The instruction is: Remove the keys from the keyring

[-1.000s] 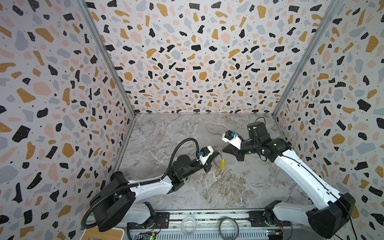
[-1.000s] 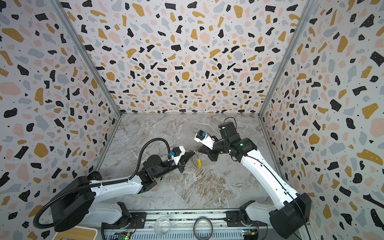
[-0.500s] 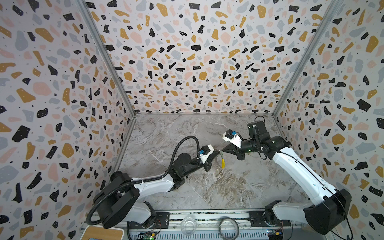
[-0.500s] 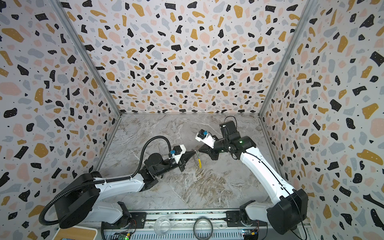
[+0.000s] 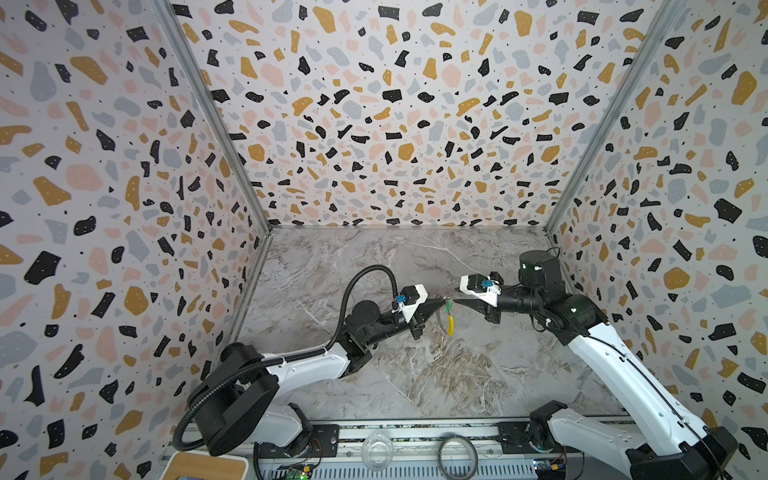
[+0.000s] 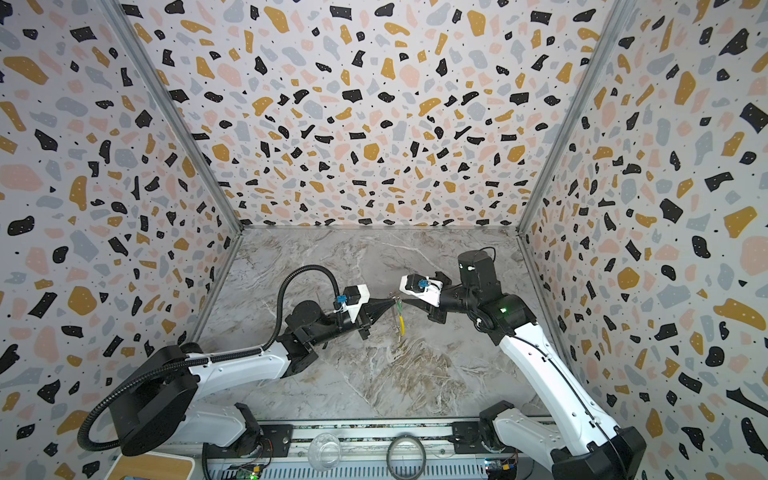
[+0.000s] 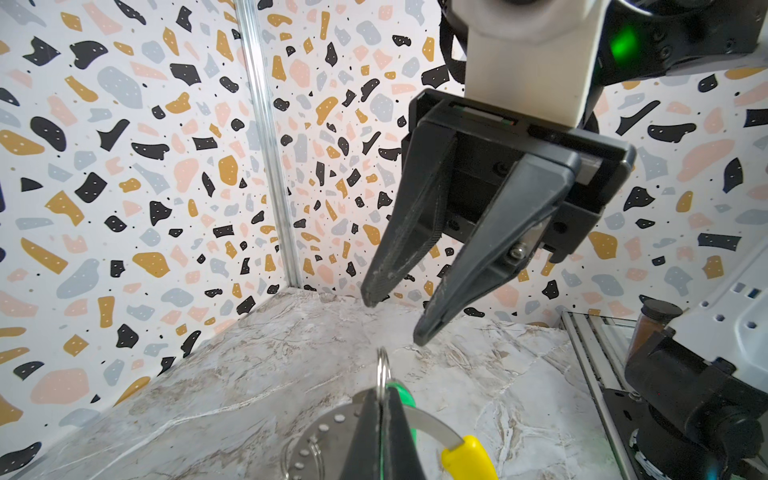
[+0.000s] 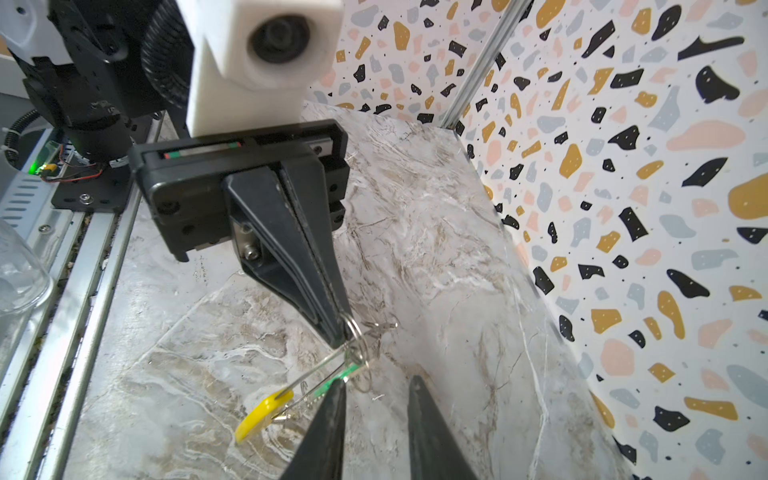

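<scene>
Left fingers (image 8: 307,266) pinch the keyring (image 8: 264,409) — right fingers (image 8: 328,428) parted, just beside it.

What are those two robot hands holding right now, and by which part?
The left hand pinches the keyring by its wire rim, keys dangling; the right hand is open, holding nothing.

Keyring (image 5: 445,312) above table (image 5: 457,374) centre, left tool (image 5: 440,302) at its left, right tool (image 5: 459,301) just right.

Light bright, even, diffuse, from above (no source in frame). Only faint, soft shadows on the bench (image 5: 415,374). Top views bow toward the edges. In the wrist views, the left gripper (image 7: 379,405) and the white camera housing (image 8: 266,54) sit close to the lens.
</scene>
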{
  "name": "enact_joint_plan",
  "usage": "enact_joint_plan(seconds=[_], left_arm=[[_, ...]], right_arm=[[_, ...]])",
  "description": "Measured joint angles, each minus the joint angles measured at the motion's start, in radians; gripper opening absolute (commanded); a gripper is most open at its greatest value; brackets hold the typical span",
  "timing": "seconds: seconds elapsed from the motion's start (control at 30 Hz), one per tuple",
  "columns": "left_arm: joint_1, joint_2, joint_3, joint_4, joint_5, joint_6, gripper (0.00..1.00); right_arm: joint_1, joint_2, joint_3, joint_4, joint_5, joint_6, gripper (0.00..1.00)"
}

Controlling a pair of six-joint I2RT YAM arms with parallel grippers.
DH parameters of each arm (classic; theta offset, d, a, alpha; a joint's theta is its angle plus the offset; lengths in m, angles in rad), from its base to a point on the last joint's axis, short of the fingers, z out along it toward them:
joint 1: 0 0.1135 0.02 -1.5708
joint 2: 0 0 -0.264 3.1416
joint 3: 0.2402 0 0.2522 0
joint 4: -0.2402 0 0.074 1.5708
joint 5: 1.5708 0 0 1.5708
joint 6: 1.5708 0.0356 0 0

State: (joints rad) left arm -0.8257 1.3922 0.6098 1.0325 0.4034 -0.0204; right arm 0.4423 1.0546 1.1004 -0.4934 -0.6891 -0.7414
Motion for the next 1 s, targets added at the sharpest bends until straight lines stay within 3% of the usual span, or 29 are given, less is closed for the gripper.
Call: enact_joint_plan(seconds=[0.87, 1.0], left_arm=[[0.009, 0.013, 0.05, -0.085, 0.078, 0.01, 0.0], [0.01, 0.013, 0.096, -0.182, 0.071, 0.058, 0.23]], right_arm=[[0.003, 0.046, 0.0, -0.039, -0.051, -0.098, 0.02], [0.002, 0.046, 0.0, -0.051, -0.031, -0.098, 0.0]])
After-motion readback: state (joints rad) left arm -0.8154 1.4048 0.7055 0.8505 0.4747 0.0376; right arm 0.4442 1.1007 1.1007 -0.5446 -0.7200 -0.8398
